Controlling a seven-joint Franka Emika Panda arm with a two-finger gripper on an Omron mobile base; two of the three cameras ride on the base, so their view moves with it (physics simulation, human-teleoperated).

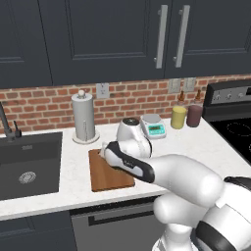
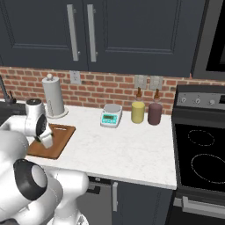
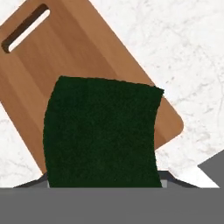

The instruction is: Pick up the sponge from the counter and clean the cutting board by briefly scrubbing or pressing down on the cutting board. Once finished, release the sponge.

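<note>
Sponge (image 3: 101,133), dark green, is pinched in the gripper (image 2: 45,140) and held over the brown cutting board (image 3: 65,57) on the white counter (image 2: 123,154).

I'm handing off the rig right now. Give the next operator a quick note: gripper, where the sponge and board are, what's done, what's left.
Gripper: shut on the sponge, held over the cutting board.
Cutting board: flat on the counter, between the sink and the scale, in front of the paper towel holder.
Done: sponge picked up and brought over the board.
Left: press or scrub the board briefly, then release the sponge. Contact cannot be judged.
</note>
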